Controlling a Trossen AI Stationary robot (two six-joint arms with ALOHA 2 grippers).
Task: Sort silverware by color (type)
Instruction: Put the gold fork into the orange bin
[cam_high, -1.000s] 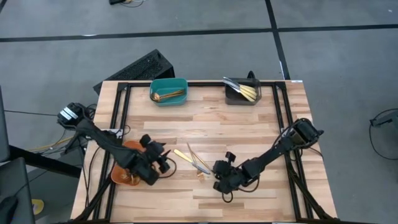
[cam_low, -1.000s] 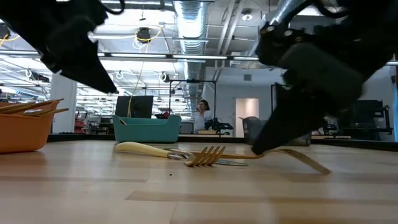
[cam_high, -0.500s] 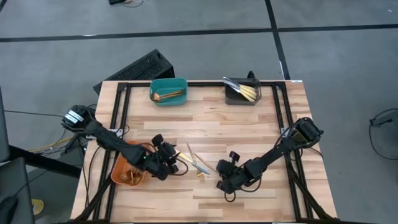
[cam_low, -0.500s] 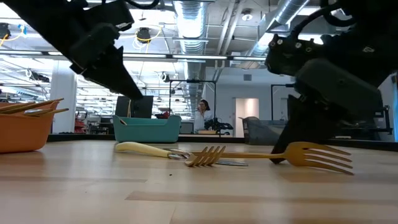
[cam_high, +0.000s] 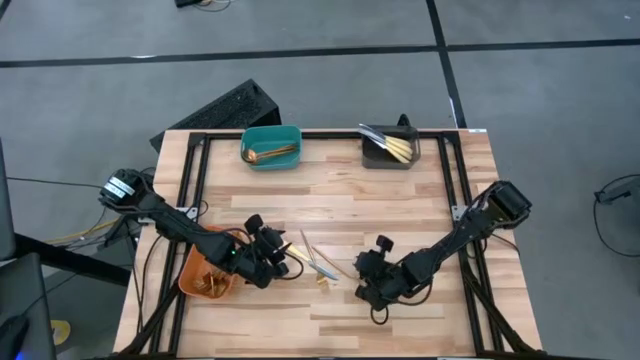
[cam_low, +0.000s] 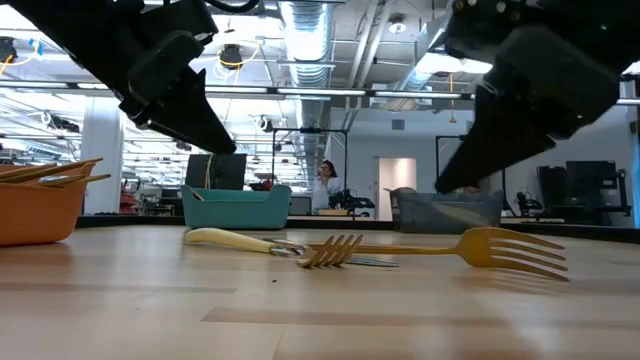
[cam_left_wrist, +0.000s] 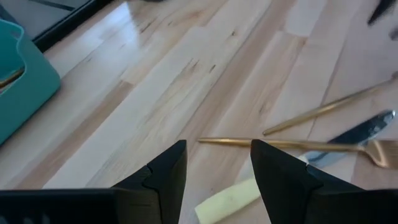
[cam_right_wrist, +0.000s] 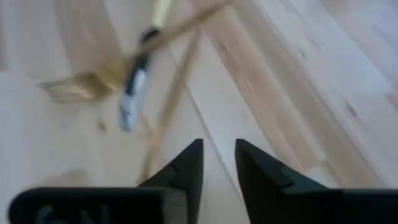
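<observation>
three loose pieces of silverware lie near the middle front of the worktop (cam_high: 400, 215): a cream-handled knife (cam_low: 235, 240) with a silvery blade, a gold fork (cam_low: 330, 252) crossing it, and a second gold fork (cam_low: 510, 250) just beside them. the left tool (cam_left_wrist: 217, 177) hangs over the knife handle, spread and empty, beside the orange bin (cam_high: 195, 280). the right tool (cam_right_wrist: 217, 168) hovers above the second fork, slightly parted, holding nothing. more pieces sit in the teal bin (cam_high: 271, 135) and dark bin (cam_high: 375, 158)
</observation>
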